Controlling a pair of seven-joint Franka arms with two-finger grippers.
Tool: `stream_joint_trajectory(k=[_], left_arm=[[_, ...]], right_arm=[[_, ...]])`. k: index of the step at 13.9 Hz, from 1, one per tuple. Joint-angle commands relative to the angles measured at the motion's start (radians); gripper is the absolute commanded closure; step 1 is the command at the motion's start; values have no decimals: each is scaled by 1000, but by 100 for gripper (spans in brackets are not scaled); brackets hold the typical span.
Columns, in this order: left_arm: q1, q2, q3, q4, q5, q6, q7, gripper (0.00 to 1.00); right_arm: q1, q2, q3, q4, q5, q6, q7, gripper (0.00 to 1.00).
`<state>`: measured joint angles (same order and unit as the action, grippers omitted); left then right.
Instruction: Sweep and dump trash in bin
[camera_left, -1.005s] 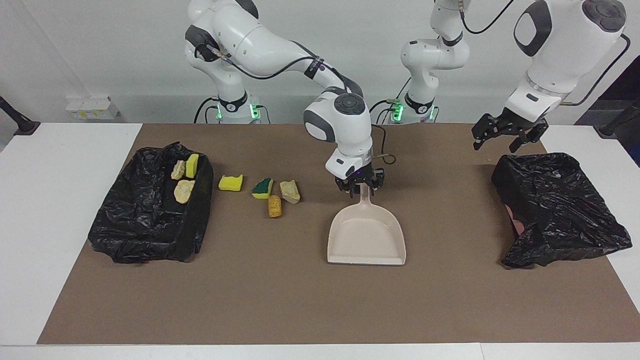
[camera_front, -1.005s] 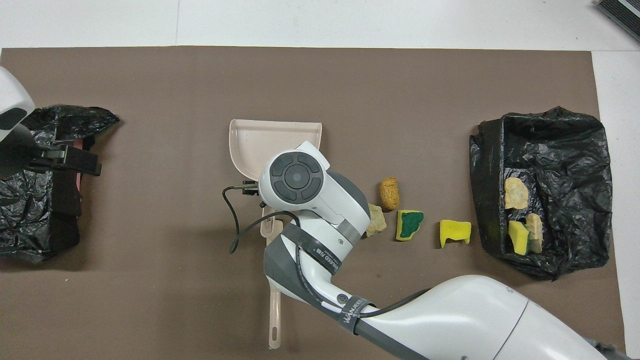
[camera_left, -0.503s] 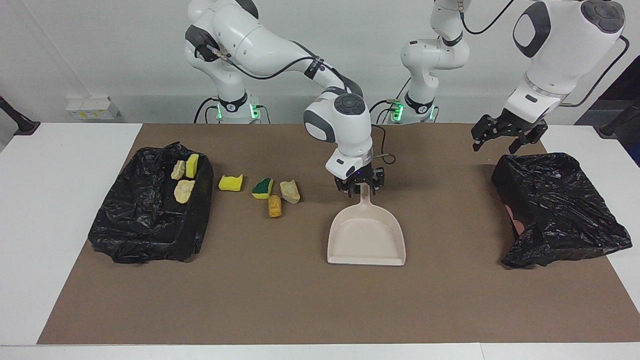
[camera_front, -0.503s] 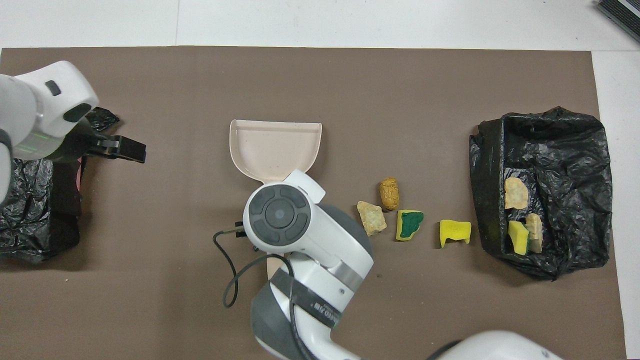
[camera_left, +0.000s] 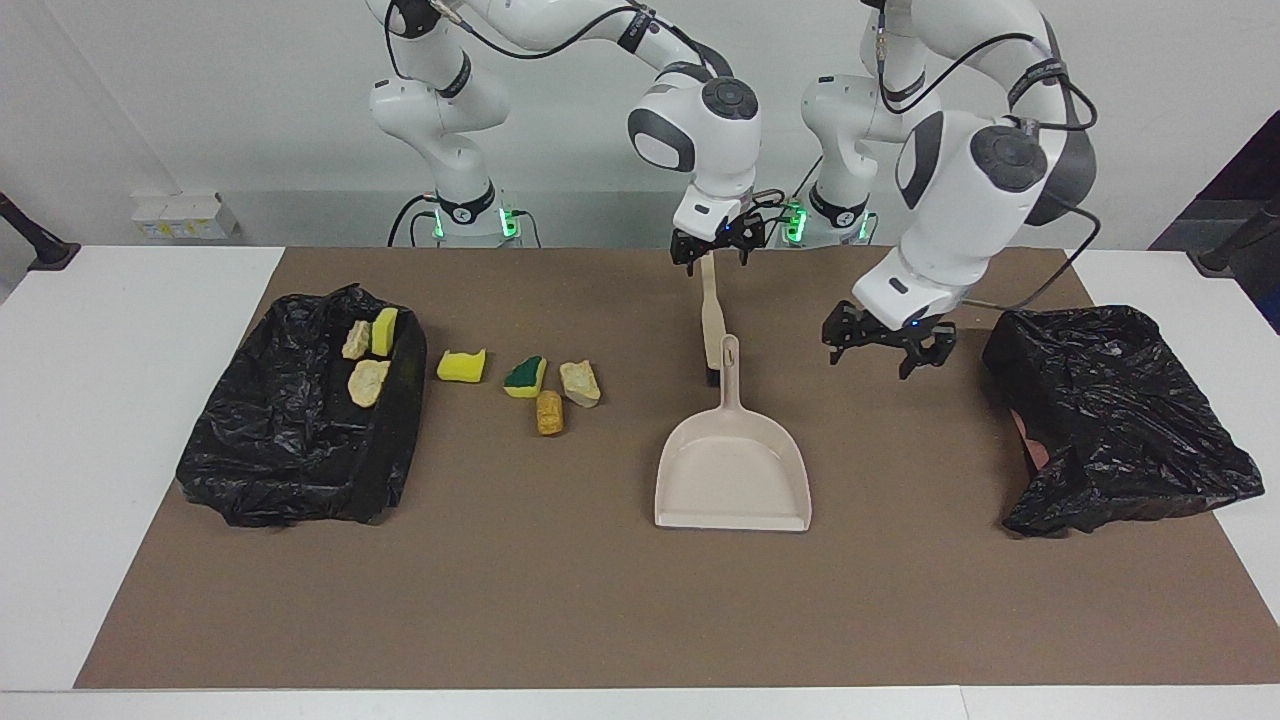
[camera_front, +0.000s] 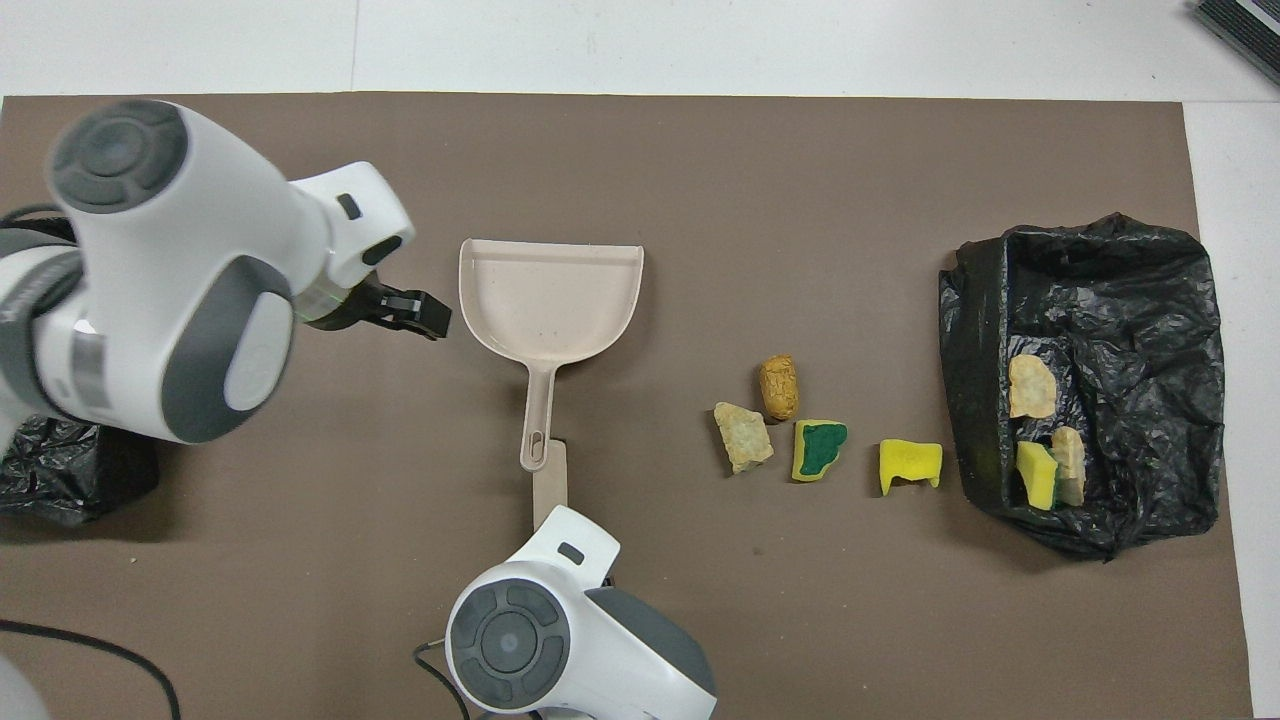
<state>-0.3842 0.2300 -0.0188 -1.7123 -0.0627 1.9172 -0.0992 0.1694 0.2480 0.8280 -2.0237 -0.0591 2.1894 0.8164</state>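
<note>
The right gripper (camera_left: 714, 254) has its jaws spread wide with nothing gripped. A second ago it was low at the dustpan's handle. It has since let go, risen and drawn back, and is now up over the handle end of the brush (camera_left: 709, 320). The brush lies flat on the brown mat (camera_left: 600, 600), running from beside the dustpan's handle toward the robots, and earlier the arm hid most of it.

The left gripper (camera_left: 884, 350) is also wide open and empty. It was up over the robots' edge of the black bag (camera_left: 1120, 420) at the left arm's end, and has swung down and inward. It now hangs over bare mat between that bag and the dustpan (camera_left: 733, 480).

The dustpan has not shifted: it sits flat mid-table with its mouth away from the robots.

The trash lies as it did before. Four pieces are on the mat between the dustpan and the bag-lined bin (camera_left: 290, 470) at the right arm's end:
- a yellow sponge chunk (camera_left: 461, 366)
- a green-topped chunk (camera_left: 526, 376)
- a tan lump (camera_left: 580, 383)
- an orange lump (camera_left: 549, 412)

Three more rest inside the bin: two tan lumps (camera_left: 368, 382) and a yellow chunk (camera_left: 384, 331)
</note>
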Motion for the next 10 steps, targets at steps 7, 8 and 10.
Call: stream_joint_trajectory(k=[7,8,10], left_arm=[[-179,-64,16,-303,-2,221,-208,0],[-185,-73,14,-323,-3,223,-214,0],[-197,-81,16,-331,-3,226,-237,34]], right_arm=[[-22,7,8,-84,24,115,-26,53],[-22,8,8,-84,24,125,-29,74],[-21,11,7,-79,24,127,-36,100]])
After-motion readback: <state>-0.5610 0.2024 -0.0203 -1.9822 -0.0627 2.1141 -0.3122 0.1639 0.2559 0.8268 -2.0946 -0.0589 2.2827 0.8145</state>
